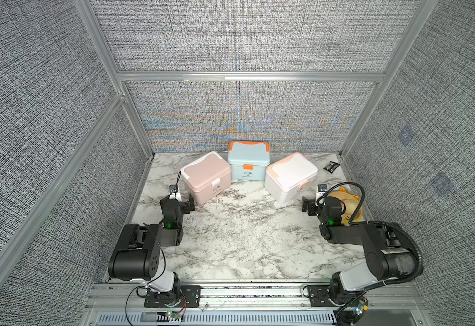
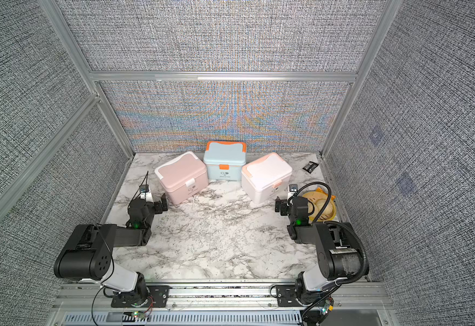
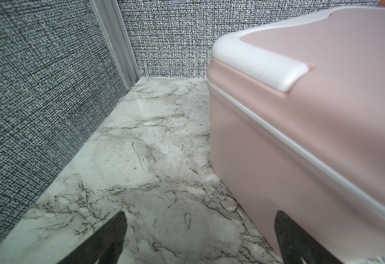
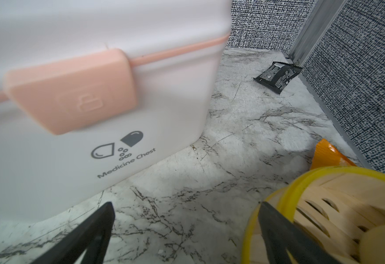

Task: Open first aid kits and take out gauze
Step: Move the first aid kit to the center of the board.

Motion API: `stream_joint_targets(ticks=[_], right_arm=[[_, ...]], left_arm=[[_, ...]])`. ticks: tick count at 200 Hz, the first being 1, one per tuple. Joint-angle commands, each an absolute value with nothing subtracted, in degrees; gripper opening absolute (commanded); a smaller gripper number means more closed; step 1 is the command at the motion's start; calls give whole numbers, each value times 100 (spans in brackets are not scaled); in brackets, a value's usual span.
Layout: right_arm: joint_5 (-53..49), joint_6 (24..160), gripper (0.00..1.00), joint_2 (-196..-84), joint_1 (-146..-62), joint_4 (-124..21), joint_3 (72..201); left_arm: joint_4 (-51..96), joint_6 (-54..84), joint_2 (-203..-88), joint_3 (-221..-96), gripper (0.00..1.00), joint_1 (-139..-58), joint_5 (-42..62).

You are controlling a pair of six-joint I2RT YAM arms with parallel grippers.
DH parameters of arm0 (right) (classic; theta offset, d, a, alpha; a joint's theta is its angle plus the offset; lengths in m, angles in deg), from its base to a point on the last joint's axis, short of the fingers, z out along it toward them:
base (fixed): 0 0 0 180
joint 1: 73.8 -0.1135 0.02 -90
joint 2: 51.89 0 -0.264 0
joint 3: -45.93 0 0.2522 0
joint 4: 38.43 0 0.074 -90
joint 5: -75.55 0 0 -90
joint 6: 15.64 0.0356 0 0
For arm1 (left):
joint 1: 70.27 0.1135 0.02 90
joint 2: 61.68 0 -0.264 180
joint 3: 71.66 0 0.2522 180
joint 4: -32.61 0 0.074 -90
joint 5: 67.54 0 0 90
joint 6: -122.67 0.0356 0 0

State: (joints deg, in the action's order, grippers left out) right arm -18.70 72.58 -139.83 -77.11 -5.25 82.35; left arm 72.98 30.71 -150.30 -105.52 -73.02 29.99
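Observation:
Three first aid kits stand shut in a row at the back of the table in both top views: a pink-and-white one (image 1: 206, 176) (image 2: 181, 176), a pale blue-and-orange one (image 1: 249, 162) (image 2: 225, 161) and a white-and-peach one (image 1: 290, 177) (image 2: 266, 176). My left gripper (image 1: 181, 201) (image 3: 200, 237) is open, low beside the pink kit (image 3: 312, 137). My right gripper (image 1: 316, 202) (image 4: 187, 228) is open between the white kit (image 4: 72, 148) and a basket. The white kit's peach latch (image 4: 72, 91) is down. The gauze is hidden.
A yellow round basket (image 1: 357, 214) (image 2: 330, 216) (image 4: 278, 198) with buns sits at the right edge, close to my right gripper. A small black wrapper (image 1: 331, 166) (image 4: 276, 76) lies in the back right corner. Textured walls enclose the marble table (image 1: 244, 240) on three sides.

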Motion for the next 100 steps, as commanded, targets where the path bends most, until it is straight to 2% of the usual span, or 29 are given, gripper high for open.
stream_joint_targets(ticks=[1,54,80,100], right_arm=[[-1939,7267,99,-13981,-7716,-394,8244],[-1939,7278,99,-13986,-7710,-385,8246],[-1830,7209,99,-13927,-7722,-199,8143],[-1893,7101,99,-13337,-7804,-608,8104]], left_arm=[[7427,3073,-15031,-10591,100,-7293,2995],[7399,3121,-14990,-10589,100,-7304,2884],[6728,3198,-14343,-10646,100,-7394,3020],[6610,3248,-13708,-10466,100,-7443,3121]])
